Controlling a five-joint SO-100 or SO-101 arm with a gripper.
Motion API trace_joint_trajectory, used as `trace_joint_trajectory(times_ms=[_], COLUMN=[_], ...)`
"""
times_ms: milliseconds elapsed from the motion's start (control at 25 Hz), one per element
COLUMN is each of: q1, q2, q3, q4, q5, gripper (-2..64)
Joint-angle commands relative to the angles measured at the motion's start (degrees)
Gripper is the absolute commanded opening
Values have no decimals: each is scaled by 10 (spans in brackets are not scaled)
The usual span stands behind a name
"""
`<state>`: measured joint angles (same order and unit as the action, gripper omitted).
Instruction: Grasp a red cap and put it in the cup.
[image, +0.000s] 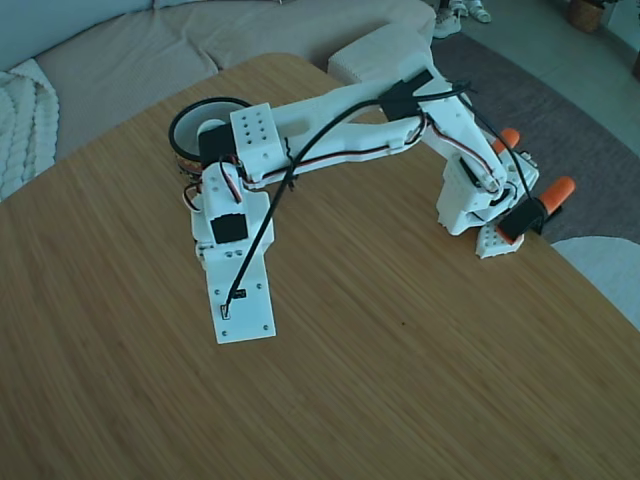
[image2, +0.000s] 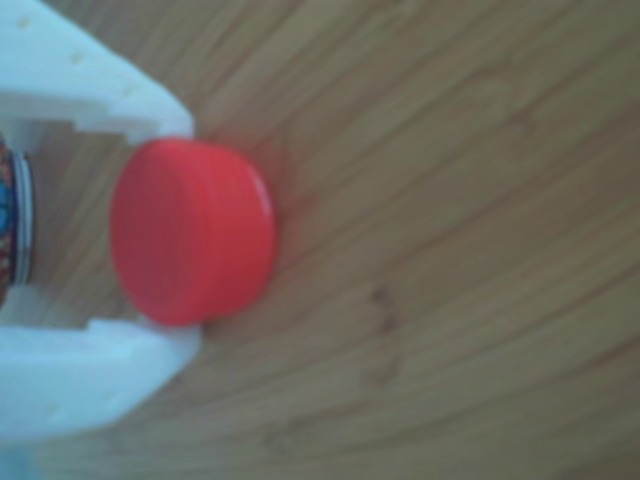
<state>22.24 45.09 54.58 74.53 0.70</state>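
Observation:
The red cap (image2: 190, 232) fills the other view, sitting between my gripper's two white fingers (image2: 110, 90), which press on its upper and lower sides just above the wooden table. My gripper (image2: 185, 235) is shut on it. In the fixed view the gripper (image: 245, 325) points down at the table just in front of the cup (image: 178, 125), and the cap is hidden under it. The cup has a black rim and a pale inside, and the arm covers part of it. A strip of its patterned band (image2: 10, 215) shows behind the cap.
The arm's base (image: 470, 205) is clamped at the table's right edge with two orange-handled clamps (image: 555, 190). A beige sofa (image: 130, 60) runs behind the table. The wooden tabletop (image: 400, 380) stretches in front of the gripper.

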Motion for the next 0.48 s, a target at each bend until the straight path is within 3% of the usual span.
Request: trace_joint_trajectory(times_ms=[0, 120, 440], q1=[4, 4, -8], q2=[14, 18, 18], q3=[-25, -45, -192], q4=[4, 13, 99], q5=[-4, -2, -3], gripper=[-4, -4, -4])
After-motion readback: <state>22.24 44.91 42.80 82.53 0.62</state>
